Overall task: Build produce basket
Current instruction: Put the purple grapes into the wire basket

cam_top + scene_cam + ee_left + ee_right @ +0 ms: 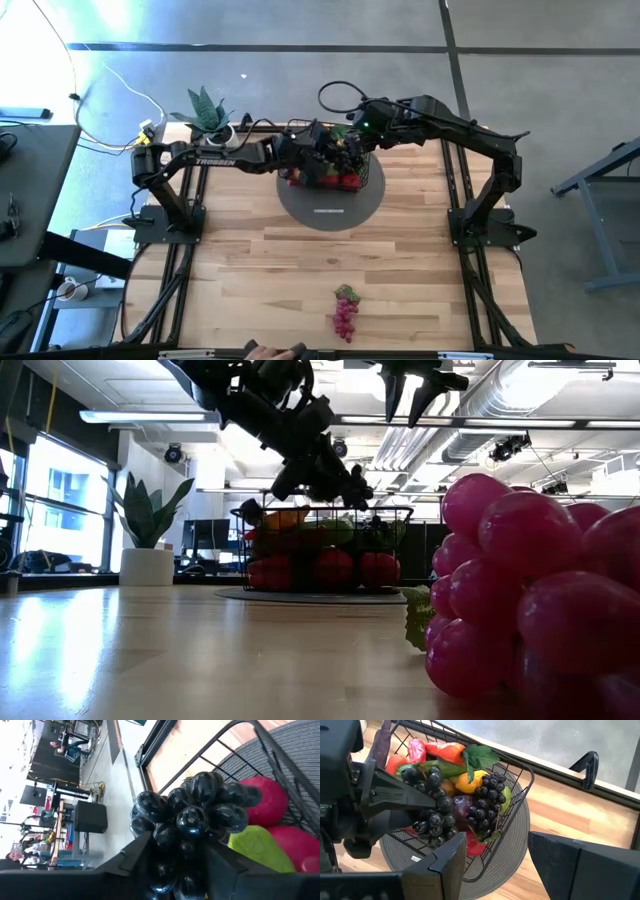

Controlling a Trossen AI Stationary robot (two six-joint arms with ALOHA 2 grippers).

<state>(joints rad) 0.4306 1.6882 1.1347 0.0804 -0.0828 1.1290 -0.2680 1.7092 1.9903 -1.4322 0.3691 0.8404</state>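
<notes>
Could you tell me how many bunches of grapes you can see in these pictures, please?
3: one dark bunch between the left gripper fingers over the basket, another dark bunch lying in it, one reddish-purple bunch alone on the table's near edge. More may be hidden.

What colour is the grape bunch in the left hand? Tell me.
Very dark, almost black, glossy grape bunch, between the left hand fingers; clearest in the left wrist view.

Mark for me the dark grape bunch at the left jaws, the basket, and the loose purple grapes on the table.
dark grape bunch [192, 812], left wrist view, on a front berry.
basket [522, 767], right wrist view, on its top rim wire.
loose purple grapes [345, 318], high view, on the cluster's middle.
</notes>
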